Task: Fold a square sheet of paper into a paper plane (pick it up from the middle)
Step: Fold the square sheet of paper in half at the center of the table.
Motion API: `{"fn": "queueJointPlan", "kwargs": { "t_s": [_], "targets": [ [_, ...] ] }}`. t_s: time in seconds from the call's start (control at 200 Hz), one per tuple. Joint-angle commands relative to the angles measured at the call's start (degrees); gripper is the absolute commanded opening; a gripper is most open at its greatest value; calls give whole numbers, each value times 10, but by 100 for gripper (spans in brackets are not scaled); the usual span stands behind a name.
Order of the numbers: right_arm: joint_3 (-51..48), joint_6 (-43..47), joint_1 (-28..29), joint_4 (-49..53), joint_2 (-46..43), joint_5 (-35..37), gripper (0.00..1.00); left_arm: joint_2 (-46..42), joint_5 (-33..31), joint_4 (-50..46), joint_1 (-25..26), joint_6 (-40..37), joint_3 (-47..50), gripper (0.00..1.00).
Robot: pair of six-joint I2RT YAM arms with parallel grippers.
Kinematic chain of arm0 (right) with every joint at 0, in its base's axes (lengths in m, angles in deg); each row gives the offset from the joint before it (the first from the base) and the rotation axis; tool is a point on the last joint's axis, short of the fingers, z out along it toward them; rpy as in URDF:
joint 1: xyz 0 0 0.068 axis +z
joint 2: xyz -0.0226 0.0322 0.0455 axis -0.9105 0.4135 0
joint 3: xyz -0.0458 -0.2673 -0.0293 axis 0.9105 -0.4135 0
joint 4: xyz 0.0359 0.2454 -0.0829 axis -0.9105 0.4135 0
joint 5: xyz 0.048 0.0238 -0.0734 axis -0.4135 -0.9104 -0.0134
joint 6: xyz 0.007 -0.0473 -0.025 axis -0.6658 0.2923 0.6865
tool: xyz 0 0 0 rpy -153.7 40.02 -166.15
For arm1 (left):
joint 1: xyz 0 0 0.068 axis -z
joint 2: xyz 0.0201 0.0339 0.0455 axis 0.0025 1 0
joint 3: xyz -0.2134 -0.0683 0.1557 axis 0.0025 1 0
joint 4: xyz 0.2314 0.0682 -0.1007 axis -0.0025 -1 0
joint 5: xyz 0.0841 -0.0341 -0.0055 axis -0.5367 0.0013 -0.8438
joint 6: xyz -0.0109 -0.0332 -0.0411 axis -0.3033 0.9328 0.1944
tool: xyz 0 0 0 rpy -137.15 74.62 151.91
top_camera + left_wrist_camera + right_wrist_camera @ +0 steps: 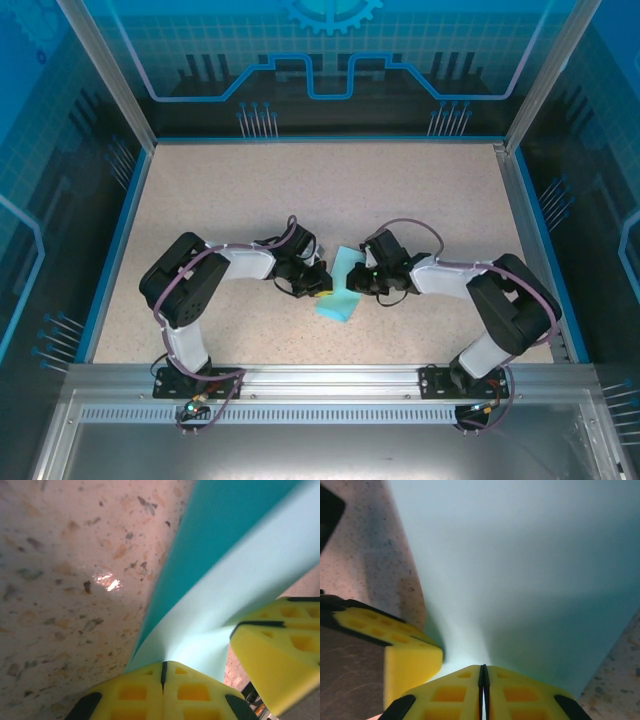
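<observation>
Top external: square sheet of paper [336,304] light blue, folded narrow, slanted.

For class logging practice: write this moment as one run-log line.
left jaws: shut on paper | right jaws: shut on paper | paper: bent between them

My left arm [190,285] and right arm [505,305] are black at the joints with white links between, and mauve cables [410,222] loop along them. My left gripper [163,672] and right gripper [483,675] carry yellow fingers [132,695] moulded with square pockets.
</observation>
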Motion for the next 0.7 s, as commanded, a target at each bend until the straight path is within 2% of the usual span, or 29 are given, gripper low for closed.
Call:
{"fn": "queueJointPlan", "kwargs": {
  "t_s": [0.0, 0.23, 0.375, 0.47, 0.55, 0.695],
  "targets": [
    [-24, 16, -22, -31, 9, -14, 11, 49, -92, -100, 5, -2, 34, 5],
    [-62, 49, -98, -39, 13, -14, 12, 49, -92, -97, 4, -2, 46, 5],
    [-48, 69, -136, -10, -15, 0, 12, 51, -92, -93, 4, -1, 45, 5],
    [-30, 69, -129, 9, -47, 6, 13, 49, -92, -92, 4, 1, 45, 5],
    [-14, 64, -102, 15, -65, 7, 13, 48, -92, -94, 4, 0, 45, 5],
    [8, 49, -46, -1, -48, -1, 13, 48, -93, -93, 4, 1, 43, 5]
  ]
}}
